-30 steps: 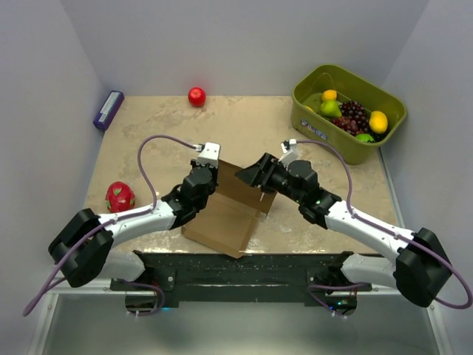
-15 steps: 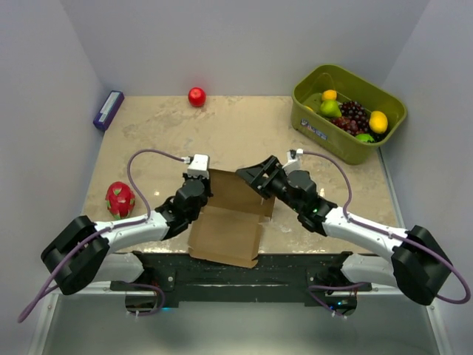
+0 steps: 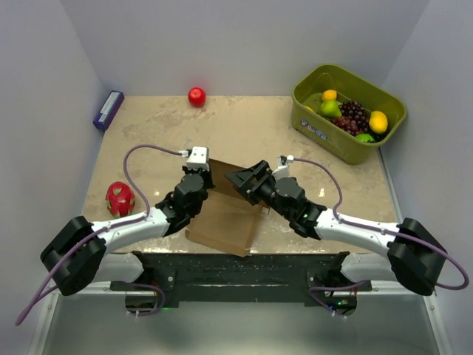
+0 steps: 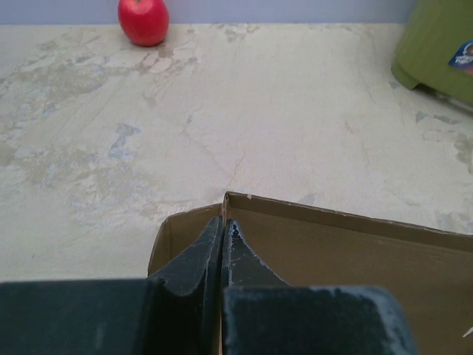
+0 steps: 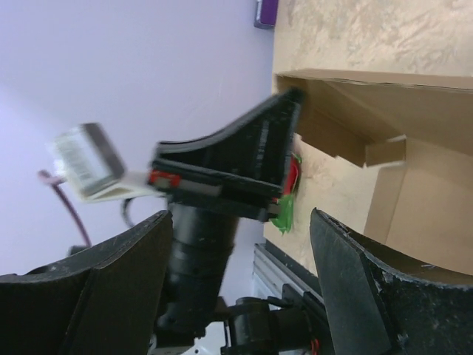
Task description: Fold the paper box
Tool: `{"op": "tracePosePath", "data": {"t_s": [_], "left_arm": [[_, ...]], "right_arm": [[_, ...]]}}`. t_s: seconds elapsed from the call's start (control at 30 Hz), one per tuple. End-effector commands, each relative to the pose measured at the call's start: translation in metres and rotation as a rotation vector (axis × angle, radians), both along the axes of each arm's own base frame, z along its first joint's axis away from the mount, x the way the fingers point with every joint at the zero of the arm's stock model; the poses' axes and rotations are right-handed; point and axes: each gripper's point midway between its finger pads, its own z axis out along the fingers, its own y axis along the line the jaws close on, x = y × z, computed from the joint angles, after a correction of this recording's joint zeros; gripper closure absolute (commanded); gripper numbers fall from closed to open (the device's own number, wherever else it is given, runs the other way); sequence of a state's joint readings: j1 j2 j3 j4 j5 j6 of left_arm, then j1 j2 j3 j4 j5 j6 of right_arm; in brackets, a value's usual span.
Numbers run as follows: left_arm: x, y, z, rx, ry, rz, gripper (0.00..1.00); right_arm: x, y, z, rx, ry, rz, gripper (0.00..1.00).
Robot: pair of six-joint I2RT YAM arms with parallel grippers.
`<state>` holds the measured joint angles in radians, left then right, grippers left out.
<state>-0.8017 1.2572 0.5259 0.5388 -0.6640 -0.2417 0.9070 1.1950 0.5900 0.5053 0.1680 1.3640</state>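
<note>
Tabletop of pale marbled stone, seen from above, with two white and black robot arms reaching in from the 6 o'clock edge. The left arm enters from 7 o'clock and the right arm from 5 o'clock; both bend toward the middle.

At 2 o'clock sits an olive-green plastic bin holding grapes and other fruit.

The paper box, plain brown card, lies between the arms near the 6 o'clock edge. It is partly folded: one panel lies flat toward the near edge, while its far wall and a side flap stand up and meet at a corner.

The left hand is closed tight, its fingers pressed together just inside that corner. I cannot tell whether card is pinched between them. The right hand is spread wide above the far wall, pointing toward the left hand. Contact with the card cannot be made out.

A pink dragon fruit rests at 8 o'clock, a small purple box at 10 o'clock, and a red apple at 12 o'clock.
</note>
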Motion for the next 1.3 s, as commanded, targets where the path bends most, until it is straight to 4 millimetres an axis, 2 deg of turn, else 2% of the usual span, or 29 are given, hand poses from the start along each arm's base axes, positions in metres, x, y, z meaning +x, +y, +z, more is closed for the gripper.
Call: {"op": "tracePosePath", "data": {"t_s": [0.0, 0.23, 0.43, 0.63, 0.8, 0.97, 1.17, 1.2, 1.27], "left_arm": [[0.008, 0.0, 0.043, -0.078, -0.117, 0.036, 1.0], [-0.003, -0.001, 0.044, -0.113, -0.182, -0.033, 1.0], [-0.011, -0.005, 0.038, -0.107, -0.217, -0.086, 1.0], [-0.019, -0.007, 0.025, -0.095, -0.236, -0.112, 1.0], [-0.028, -0.007, 0.017, -0.09, -0.249, -0.129, 1.0], [-0.035, -0.005, 0.007, -0.065, -0.249, -0.143, 1.0], [-0.039, -0.001, 0.002, -0.05, -0.257, -0.139, 1.0], [-0.039, -0.001, 0.002, -0.045, -0.258, -0.142, 1.0], [-0.041, -0.002, 0.002, -0.042, -0.26, -0.15, 1.0]], "right_arm": [[0.022, 0.0, 0.016, 0.114, 0.02, -0.121, 0.22], [0.047, -0.024, 0.003, 0.1, 0.048, -0.318, 0.21], [0.062, -0.042, -0.018, 0.093, 0.098, -0.453, 0.21], [0.073, -0.05, -0.027, 0.075, 0.109, -0.534, 0.24], [0.078, -0.048, -0.042, 0.06, 0.142, -0.549, 0.28], [0.079, -0.037, -0.059, 0.055, 0.179, -0.521, 0.35], [0.078, -0.027, -0.076, 0.062, 0.208, -0.489, 0.54], [0.077, -0.025, -0.077, 0.068, 0.213, -0.478, 0.59], [0.077, -0.023, -0.075, 0.082, 0.208, -0.471, 0.63]]}}
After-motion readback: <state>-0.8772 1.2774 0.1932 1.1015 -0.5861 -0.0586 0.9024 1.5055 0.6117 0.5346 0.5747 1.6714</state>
